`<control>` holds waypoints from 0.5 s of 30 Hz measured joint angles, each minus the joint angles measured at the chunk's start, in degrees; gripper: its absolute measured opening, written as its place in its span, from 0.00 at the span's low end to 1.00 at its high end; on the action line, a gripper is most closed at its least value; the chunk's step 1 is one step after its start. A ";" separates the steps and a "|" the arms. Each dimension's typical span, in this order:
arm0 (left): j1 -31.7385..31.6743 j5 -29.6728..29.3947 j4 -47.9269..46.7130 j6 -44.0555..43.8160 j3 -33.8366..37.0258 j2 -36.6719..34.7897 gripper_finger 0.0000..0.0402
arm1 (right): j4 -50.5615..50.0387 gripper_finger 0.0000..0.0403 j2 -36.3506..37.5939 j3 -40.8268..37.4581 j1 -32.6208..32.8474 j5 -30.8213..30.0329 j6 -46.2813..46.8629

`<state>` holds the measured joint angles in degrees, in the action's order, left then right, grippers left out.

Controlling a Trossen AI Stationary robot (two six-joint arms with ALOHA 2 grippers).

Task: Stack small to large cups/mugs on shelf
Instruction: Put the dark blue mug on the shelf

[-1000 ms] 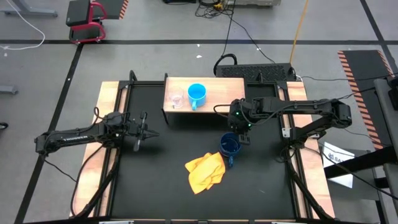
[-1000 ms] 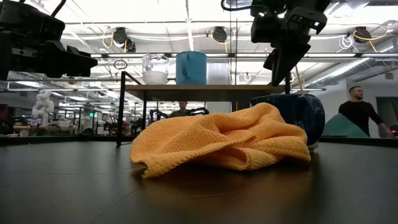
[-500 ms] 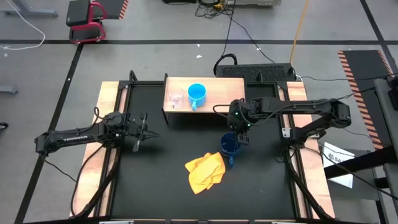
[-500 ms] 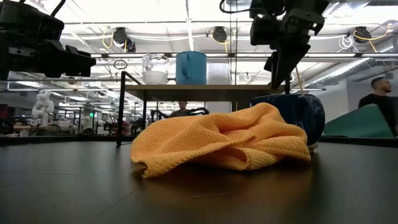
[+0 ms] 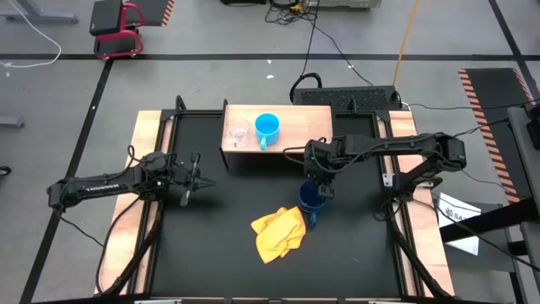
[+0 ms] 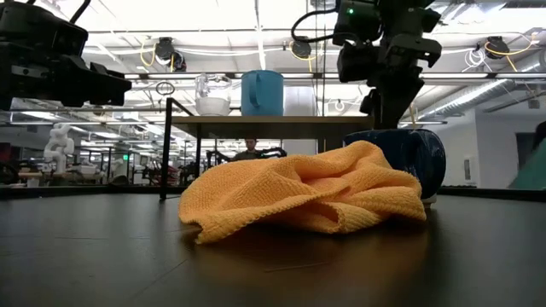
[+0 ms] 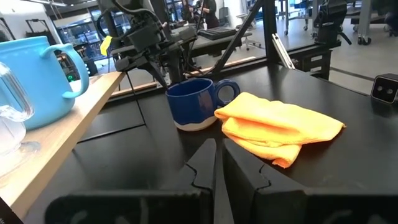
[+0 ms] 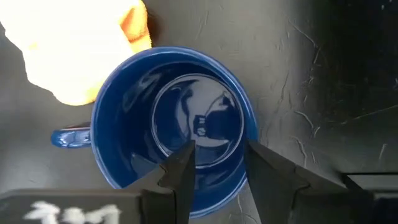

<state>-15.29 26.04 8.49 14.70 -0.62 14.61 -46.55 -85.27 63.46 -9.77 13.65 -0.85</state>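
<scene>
Though white lettering runs along the left arm, it is too small to read, and the left gripper (image 5: 196, 179) waits pinched shut over the black table (image 5: 211, 245). Only partly open, holding nothing, the right gripper (image 8: 216, 163) hangs above the dark mug (image 5: 311, 198), whose near side hides behind the yellow cloth (image 6: 307, 194) at table level. Glass (image 5: 240, 136) and light mug (image 5: 267, 127) stand on the shelf (image 5: 304, 118); the lab beyond is cluttered.

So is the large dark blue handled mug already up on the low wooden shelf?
No, the dark blue mug stands on the black table beside the yellow cloth, while the wooden shelf holds only the other two cups.
</scene>
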 joint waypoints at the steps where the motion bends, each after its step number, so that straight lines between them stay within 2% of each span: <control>1: 0.00 0.00 -0.06 0.00 0.00 0.00 0.08 | 0.07 0.32 0.03 0.00 0.01 0.00 -0.08; 15: 0.02 0.00 -1.05 0.04 0.00 0.00 0.08 | 0.99 0.32 -0.92 -0.02 0.01 0.20 -0.25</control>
<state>-15.27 26.04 7.44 14.74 -0.62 14.61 -45.56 -86.19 63.44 -9.76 13.85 -1.10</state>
